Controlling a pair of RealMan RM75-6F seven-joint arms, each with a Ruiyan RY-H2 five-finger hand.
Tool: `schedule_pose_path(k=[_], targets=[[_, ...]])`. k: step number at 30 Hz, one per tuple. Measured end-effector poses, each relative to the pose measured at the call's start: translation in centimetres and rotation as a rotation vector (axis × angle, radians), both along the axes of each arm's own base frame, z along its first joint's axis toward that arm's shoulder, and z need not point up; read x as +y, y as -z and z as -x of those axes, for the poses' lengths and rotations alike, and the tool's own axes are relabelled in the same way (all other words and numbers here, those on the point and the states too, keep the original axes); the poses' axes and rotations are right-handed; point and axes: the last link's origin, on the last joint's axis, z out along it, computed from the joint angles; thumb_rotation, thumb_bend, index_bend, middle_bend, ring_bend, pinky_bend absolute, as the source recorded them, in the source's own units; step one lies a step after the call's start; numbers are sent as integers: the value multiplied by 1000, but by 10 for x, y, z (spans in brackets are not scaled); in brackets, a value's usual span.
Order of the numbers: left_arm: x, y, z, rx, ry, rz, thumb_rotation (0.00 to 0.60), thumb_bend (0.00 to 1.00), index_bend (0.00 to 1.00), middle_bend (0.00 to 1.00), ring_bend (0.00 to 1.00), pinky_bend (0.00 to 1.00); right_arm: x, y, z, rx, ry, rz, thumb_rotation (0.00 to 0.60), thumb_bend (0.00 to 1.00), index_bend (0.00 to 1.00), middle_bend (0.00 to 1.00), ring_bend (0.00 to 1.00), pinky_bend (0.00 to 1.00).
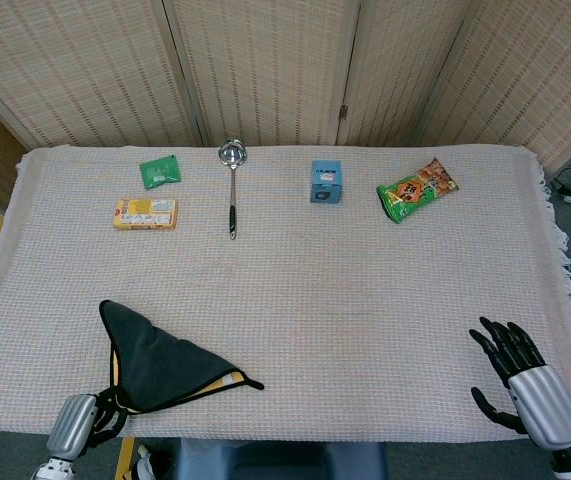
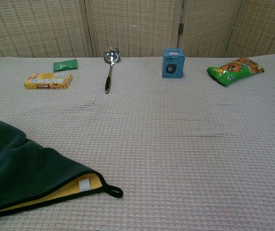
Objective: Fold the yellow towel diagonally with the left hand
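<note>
The yellow towel [image 1: 157,358] lies near the table's front left, folded into a triangle with its dark grey side up. Only a thin yellow strip [image 2: 55,196] shows along its near edge. A small white tag and a black loop sit at its right corner [image 2: 112,191]. My left hand [image 1: 83,424] is at the table's front edge, its dark fingers curled on the towel's near-left corner; the chest view does not show it. My right hand [image 1: 521,380] hovers at the front right with fingers spread and nothing in it.
Along the far side lie a green packet [image 1: 160,171], a yellow box [image 1: 145,213], a metal ladle [image 1: 232,186], a blue box [image 1: 326,182] and a green snack bag [image 1: 417,189]. A woven cloth [image 1: 365,300] covers the table; folding screens stand behind.
</note>
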Motion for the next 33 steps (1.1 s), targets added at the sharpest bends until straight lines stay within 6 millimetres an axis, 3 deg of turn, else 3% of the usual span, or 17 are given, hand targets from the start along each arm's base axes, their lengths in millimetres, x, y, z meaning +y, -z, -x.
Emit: schedule_pose_path(k=[1,4,5,9,12,17,18,19,21,24,27,33], targets=[[0,2,2,2,-8,8,600,542,574,1000,1000,1000,1,0,-1,-1,-4,-2,528,456,0,0,0,0],[0,5,12,3,-36,29,600,537,362,1000,1000,1000,3,-2,-2,-5,-11,3,525,456,0,0,0,0],[1,6,15,8,-44,35,600,505,258,1000,1000,1000,3,-2,-1,-6,-10,4,527,456,0,0,0,0],[4,0,22,33,-57,29,600,379,42,1000,1000,1000,3,-2,0,-6,-5,1,529,456,0,0,0,0],[8,-13,24,68,-39,-1,600,370,1,1000,1000,1000,2,-3,-1,-7,-5,5,527,456,0,0,0,0],[14,-50,22,112,-9,-88,600,370,0,998,1000,1000,3,-3,-1,-7,-5,4,527,456,0,0,0,0],[16,-59,20,114,-2,-115,600,370,0,956,966,992,2,-3,-1,-6,-5,5,527,457,0,0,0,0],[17,-71,16,116,7,-156,600,369,0,900,913,957,2,-2,-1,-5,-4,7,527,456,0,0,0,0],[20,-90,11,129,21,-218,600,360,5,555,561,608,1,-2,0,1,-2,16,528,456,0,0,0,0],[26,-113,6,207,37,-276,600,354,43,215,210,159,-2,0,-1,18,1,35,527,456,0,0,0,0],[32,-121,2,317,49,-306,600,344,82,103,61,2,-4,2,-1,21,4,42,527,456,0,0,0,0],[41,-120,-23,498,123,-347,600,294,75,90,41,0,-7,2,-1,31,15,57,528,457,0,0,0,0]])
